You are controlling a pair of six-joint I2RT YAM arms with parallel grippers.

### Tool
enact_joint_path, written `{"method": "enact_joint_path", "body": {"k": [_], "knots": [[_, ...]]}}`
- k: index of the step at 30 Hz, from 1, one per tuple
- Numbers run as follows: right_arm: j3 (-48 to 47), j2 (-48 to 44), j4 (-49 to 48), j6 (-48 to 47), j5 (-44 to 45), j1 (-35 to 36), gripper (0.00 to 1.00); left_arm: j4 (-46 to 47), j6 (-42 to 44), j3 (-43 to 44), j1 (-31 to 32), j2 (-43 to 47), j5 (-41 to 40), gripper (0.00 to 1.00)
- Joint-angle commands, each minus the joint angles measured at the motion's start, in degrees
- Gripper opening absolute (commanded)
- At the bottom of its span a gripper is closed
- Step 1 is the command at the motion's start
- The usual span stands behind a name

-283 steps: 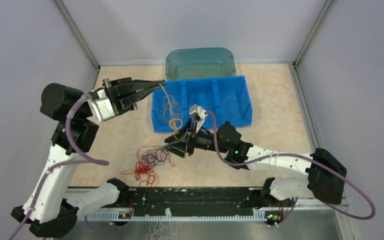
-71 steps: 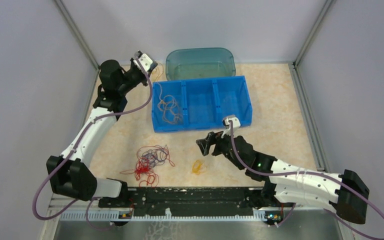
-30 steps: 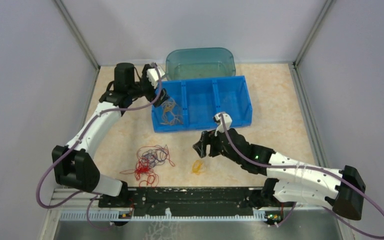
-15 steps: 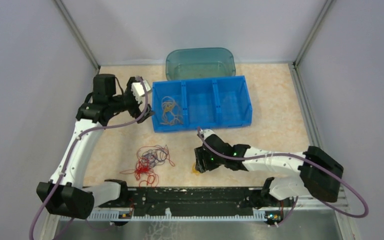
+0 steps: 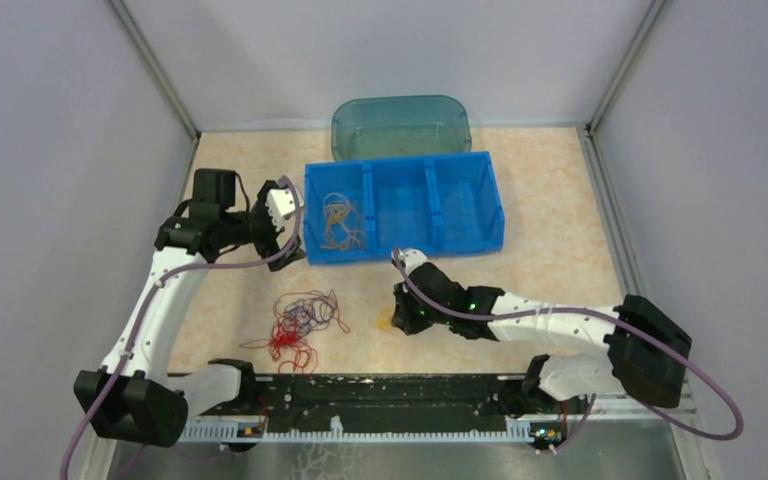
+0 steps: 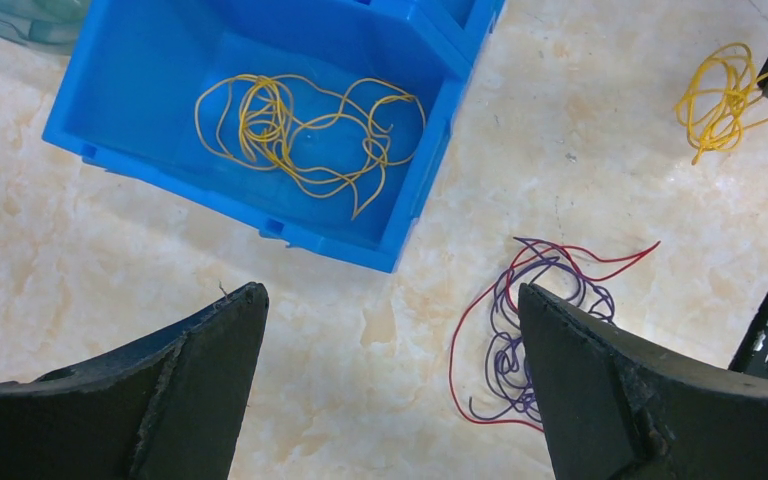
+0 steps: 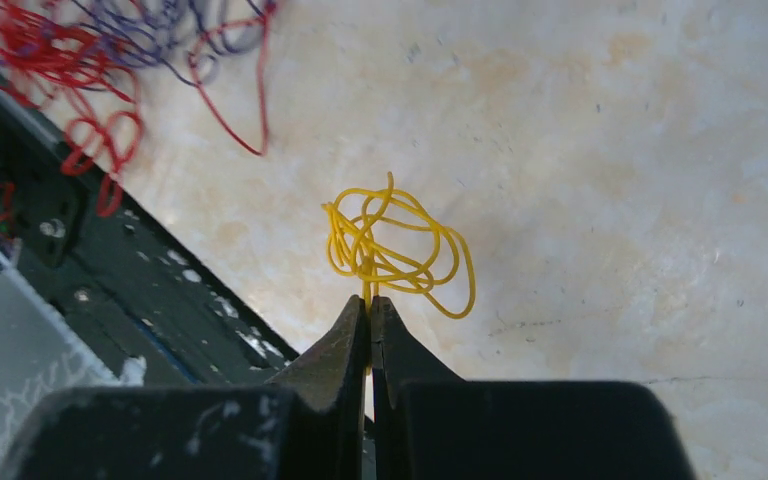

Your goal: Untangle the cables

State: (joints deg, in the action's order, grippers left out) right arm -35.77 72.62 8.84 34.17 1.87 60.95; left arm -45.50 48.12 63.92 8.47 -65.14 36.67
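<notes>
The right tool has its fingers pressed together, pinching one strand of a small coil of yellow wiry cable. The rest of the coil hangs above the marbled beige table. A second ago this tool stood open above the coil; it has since dropped low over the table and closed. Seen from overhead, the coil peeks out at 9 o'clock of the right tool.

Further out at 9 o'clock, well apart, lies the clump of red and dark purple wiry cables, in the same spot as before.

The left tool is spread wide and holds nothing. A second ago it hung over the left compartment of the blue plastic three-compartment bin; now it sits just off that bin's 9 o'clock end.

A loose tangle of yellow cable lies inside the left compartment.

A translucent teal tub stands at 12 o'clock of the bin.
</notes>
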Motion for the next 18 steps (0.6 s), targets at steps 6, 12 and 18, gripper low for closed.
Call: {"method": "enact_joint_path", "body": {"k": [6,12,18], "knots": [[-16.17,-8.56,2.31,-6.61,-1.51,-4.39,0.00,-4.56,1.56,1.35,-1.71,1.49,9.69,1.00],[-28.90,-5.31,4.71,-8.54,-9.16,-12.68,0.00,-6.94,2.72,2.90,-2.32,2.80,16.80,1.00],[-39.13,5.31,4.02,-10.81,-9.86,-15.06,0.00,-3.62,3.19,0.09,-2.28,7.06,16.76,1.00]]}}
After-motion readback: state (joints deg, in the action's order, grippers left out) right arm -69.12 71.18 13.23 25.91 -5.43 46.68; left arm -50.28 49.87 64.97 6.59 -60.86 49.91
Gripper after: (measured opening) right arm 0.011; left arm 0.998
